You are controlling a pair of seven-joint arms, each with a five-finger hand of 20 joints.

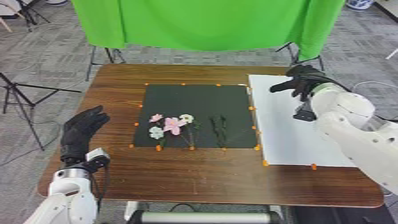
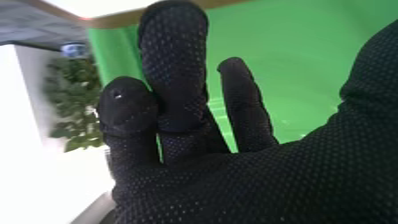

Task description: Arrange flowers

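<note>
Right hand: the black-gloved right hand [image 1: 306, 81] is hovering over the far part of the white sheet, its fingers extending, gripping nothing.
Left hand: the black-gloved left hand [image 1: 80, 131] is hovering open beside the dark mat, its fingers lying loosely straight.
Flowers: pink and white blossoms [image 1: 172, 126] are lying clustered on the mat's near left part.
Stems: dark green slender stems [image 1: 218, 131] are lying just right of the blossoms.
Mat: a dark rectangular mat [image 1: 182, 97] is lying left of a white rectangular sheet [image 1: 298, 142].
Counter: the brown wooden counter [image 1: 200, 177] is carrying both.
Backdrop: a green fabric curtain [image 1: 213, 25] is hanging beyond.
</note>
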